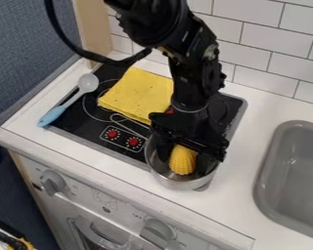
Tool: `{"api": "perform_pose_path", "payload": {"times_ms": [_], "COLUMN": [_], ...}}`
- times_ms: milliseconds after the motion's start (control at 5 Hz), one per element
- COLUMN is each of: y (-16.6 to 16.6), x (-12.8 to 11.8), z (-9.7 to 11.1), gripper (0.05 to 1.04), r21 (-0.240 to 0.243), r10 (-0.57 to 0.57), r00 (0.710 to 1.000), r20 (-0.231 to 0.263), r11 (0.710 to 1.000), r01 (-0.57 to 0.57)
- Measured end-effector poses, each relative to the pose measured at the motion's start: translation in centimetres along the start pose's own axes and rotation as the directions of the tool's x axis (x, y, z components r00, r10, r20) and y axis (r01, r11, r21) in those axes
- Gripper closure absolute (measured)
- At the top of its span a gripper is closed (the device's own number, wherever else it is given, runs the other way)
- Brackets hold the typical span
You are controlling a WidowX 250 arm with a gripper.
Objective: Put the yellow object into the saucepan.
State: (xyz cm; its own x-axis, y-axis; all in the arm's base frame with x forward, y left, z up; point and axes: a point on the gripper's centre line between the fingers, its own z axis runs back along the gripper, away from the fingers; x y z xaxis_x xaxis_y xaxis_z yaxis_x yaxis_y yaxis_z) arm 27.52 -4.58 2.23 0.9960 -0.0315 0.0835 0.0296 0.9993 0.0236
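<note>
Low over the silver saucepan (175, 182) hangs the black gripper (187, 150), its lower end down inside the rim. The yellow object (183, 161), which looks like an ear of corn, is within the pan's rim, directly below and against the gripper. Its upper end is hidden by the gripper, and its lower end points toward the front of the pan. Whether the gripper holds it or it rests on the pan's bottom, I cannot tell. The saucepan stands at the front right of the black stovetop.
A folded yellow cloth (138, 93) lies on the stovetop (78, 119), behind the pan and to its left. A spoon with a blue handle (69, 101) crosses the stove's left edge. The grey sink (267, 178) is at the right, and a tiled wall (263, 44) rises behind.
</note>
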Motion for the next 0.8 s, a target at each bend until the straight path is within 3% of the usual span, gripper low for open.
{"api": "perform_pose_path", "payload": {"times_ms": [400,600,800], "y": [-0.5,-0.7,-1.4], "x": [1.0,0.9,0.7], "z": [4.0,4.8,4.8], "gripper": [0.083,0.083,0.083], "r21": [0.002,-0.005,0.063], "r10": [-0.041,-0.063,-0.113], "r00": [0.999,0.998,0.994], "r20": [-0.024,-0.02,-0.008], "r11": [0.999,0.998,0.992], "r01": [0.041,0.063,0.113]}}
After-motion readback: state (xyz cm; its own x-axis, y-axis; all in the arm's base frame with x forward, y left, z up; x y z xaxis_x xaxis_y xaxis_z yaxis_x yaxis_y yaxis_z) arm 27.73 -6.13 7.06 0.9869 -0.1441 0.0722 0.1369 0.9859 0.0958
